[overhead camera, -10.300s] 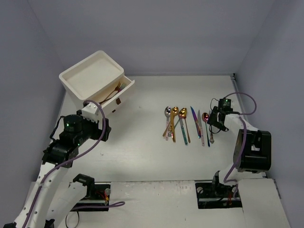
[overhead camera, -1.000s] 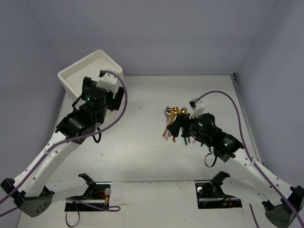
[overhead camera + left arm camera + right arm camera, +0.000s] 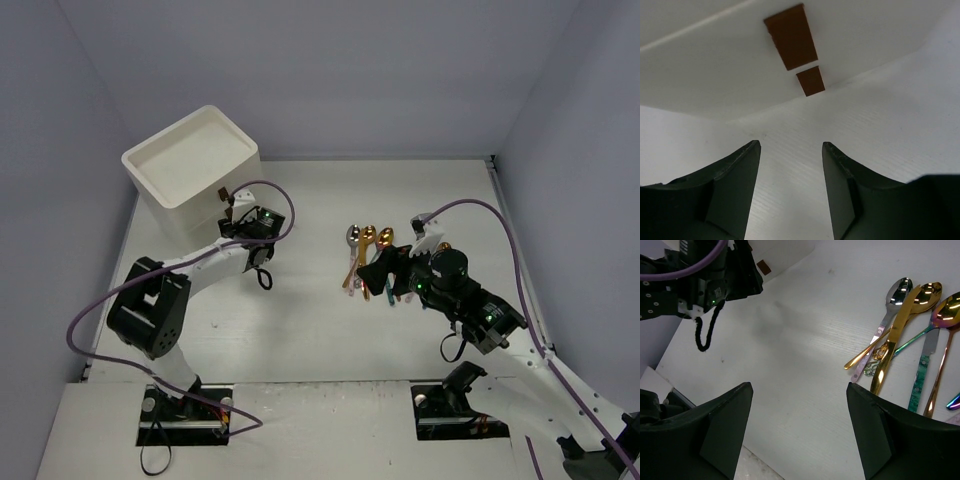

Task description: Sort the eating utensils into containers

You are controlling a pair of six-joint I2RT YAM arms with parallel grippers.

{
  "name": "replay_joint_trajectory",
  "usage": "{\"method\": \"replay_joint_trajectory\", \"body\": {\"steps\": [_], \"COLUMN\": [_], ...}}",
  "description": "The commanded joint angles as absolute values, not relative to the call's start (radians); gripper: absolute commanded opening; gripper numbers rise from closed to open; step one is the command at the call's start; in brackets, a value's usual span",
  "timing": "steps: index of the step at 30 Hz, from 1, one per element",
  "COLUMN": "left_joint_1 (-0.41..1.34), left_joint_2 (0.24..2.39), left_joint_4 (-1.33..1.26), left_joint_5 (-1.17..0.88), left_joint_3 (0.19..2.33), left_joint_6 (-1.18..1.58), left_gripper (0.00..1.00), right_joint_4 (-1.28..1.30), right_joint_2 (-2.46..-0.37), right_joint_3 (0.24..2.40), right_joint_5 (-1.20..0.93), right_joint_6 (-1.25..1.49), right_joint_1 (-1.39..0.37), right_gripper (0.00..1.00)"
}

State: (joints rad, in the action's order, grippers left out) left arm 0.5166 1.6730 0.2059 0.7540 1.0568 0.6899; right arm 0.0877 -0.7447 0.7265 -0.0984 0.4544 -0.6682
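Observation:
The eating utensils (image 3: 368, 248) lie in a row mid-table: a silver spoon (image 3: 897, 292), a gold spoon (image 3: 926, 291), an iridescent spoon (image 3: 947, 310) and several more gold and teal pieces. The containers are the drawers of a white cabinet (image 3: 190, 165) at the back left, all pushed in. Two brown handles (image 3: 791, 36) show on its front. My left gripper (image 3: 233, 213) (image 3: 791, 147) is low over the table just before that front, open and holding nothing. My right gripper (image 3: 383, 275) (image 3: 799, 390) hovers wide open just left of the utensils, over bare table.
The left arm's wrist and its purple cable (image 3: 705, 280) lie across the table between the cabinet and the utensils. Grey walls close in the table on three sides. The arm bases (image 3: 185, 410) sit at the near edge.
The left arm has dropped from above the cabinet to the table in front of it, and its jaws have narrowed. The drawer that stood open ten seconds ago is pushed in. The right gripper barely moved.

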Motion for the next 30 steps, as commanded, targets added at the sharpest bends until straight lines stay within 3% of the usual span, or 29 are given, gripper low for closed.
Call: {"method": "replay_joint_trajectory", "body": {"steps": [1, 11, 30], "left_joint_1": [0.517, 0.483, 0.477], "left_joint_2": [1.721, 1.83, 1.926], "left_joint_4": [0.103, 0.017, 0.101], "left_joint_5": [0.811, 0.811, 0.86], "left_joint_3": [1.123, 1.158, 1.257], "left_joint_6": [0.69, 0.642, 0.55], "left_gripper": [0.47, 0.42, 0.42], "right_joint_4": [0.026, 0.026, 0.026], "right_joint_2": [-0.739, -0.739, -0.745], "right_joint_3": [0.73, 0.725, 0.708], "right_joint_5": [-0.12, -0.124, -0.129], "right_joint_6": [0.441, 0.42, 0.411], "right_joint_1": [-0.663, -0.66, -0.652], "right_gripper": [0.73, 0.74, 0.75]}}
